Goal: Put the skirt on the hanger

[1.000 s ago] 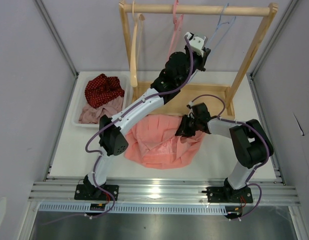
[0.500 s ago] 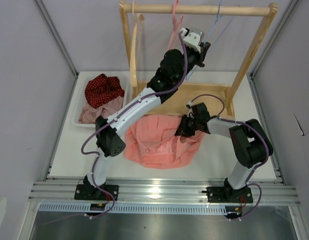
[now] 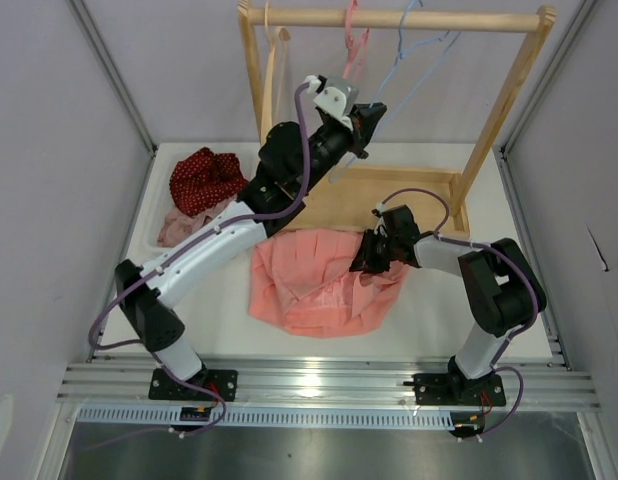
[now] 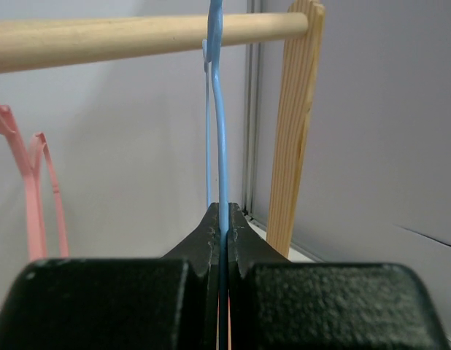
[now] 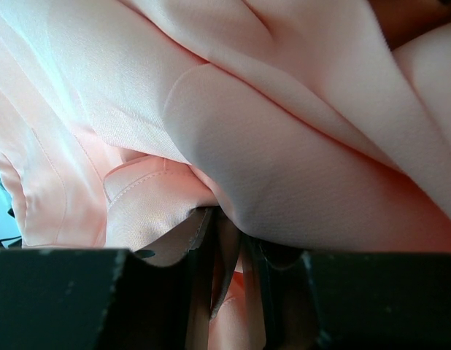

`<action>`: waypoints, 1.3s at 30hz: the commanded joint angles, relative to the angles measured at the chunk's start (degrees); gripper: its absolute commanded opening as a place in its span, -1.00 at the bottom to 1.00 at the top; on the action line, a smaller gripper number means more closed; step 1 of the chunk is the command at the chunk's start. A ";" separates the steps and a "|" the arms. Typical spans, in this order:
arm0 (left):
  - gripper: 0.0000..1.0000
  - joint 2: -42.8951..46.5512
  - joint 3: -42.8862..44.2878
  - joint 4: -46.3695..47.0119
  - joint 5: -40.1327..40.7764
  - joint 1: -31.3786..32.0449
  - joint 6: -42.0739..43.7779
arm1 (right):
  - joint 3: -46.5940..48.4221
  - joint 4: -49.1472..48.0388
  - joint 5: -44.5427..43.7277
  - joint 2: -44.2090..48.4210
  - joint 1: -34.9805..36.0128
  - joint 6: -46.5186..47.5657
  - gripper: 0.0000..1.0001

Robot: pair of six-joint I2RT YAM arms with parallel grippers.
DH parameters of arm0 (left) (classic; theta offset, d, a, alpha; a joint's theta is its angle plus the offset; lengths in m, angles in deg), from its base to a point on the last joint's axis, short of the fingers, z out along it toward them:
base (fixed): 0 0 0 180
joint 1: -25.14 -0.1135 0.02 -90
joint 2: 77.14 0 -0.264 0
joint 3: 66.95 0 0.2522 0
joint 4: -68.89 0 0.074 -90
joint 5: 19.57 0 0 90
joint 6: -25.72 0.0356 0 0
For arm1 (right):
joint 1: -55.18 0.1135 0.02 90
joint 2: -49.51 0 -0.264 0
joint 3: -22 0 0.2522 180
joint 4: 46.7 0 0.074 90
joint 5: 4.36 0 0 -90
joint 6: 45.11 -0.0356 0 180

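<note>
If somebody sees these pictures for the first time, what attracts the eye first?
The salmon-pink skirt spread on the white table, with the right gripper pinching a fold near its right side. Then the left gripper, high at the wooden rack, shut on the thin pale blue hanger.

Salmon-pink skirt (image 5: pixel 284 175) fabric fills almost the whole frame, lying in soft overlapping folds, with one broad rounded fold crossing the middle. Along the bottom edge the right hand (image 5: pixel 229 240) shows its two black fingers (image 5: pixel 280 299) set close together, a thin gathered fold of the cloth pinched between them (a stitched hem edge sits just left of the grip).
</note>
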 commanded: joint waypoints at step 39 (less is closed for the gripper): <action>-1.00 58.23 -46.04 -56.57 -14.45 0.71 -15.46 | 5.55 15.15 -13.53 2.52 0.31 1.14 -0.03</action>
